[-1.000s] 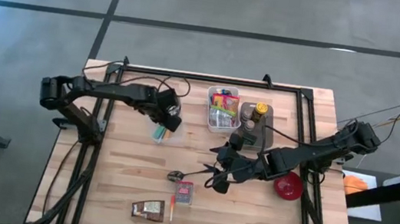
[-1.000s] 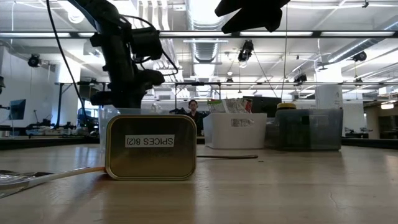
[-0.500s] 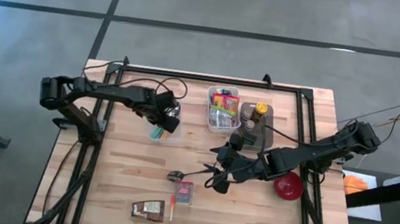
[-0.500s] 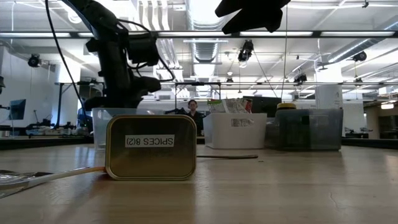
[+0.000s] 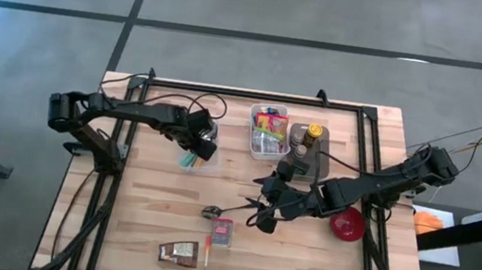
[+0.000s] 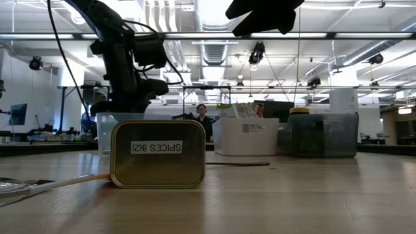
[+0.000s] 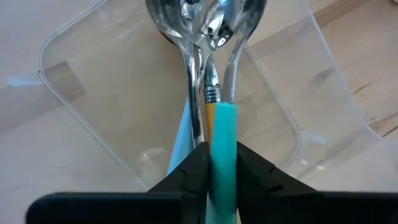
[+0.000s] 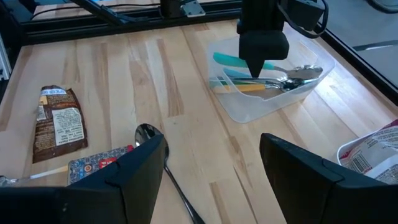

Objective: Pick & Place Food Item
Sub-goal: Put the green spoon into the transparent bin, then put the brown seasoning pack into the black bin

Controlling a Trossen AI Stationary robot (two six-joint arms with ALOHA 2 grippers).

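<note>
1. The brown food packet (image 5: 179,254) lies flat on the near part of the wooden table (image 5: 149,197), left of the middle. No gripper touches it.
2. Just right of the packet lies an orange-handled spoon (image 5: 206,259). A little farther and to the right lies the spice tin (image 5: 222,234). A second spoon (image 5: 211,212) rests just beyond the tin.
3. The right gripper (image 5: 259,214) hovers right of this second spoon, over the middle of the table. Its fingers are spread wide and carry nothing.
4. The left gripper (image 5: 202,144) is on the far left side, over the clear container (image 5: 193,157), well apart from the packet.
5. The left gripper is partly open around the teal-handled spoon (image 7: 224,143); one finger is on each side of the handle. The bowl of this spoon lies in the container among other metal spoons (image 7: 193,15).
6. On the far side, right of the container, stands a white bin (image 5: 268,131) with coloured packets, and next to it a jar with a yellow lid (image 5: 314,132).
7. A red bowl (image 5: 348,225) sits near the right edge, partly under the right arm.
8. In the low view, a person (image 6: 202,117) shows far behind the table.
</note>
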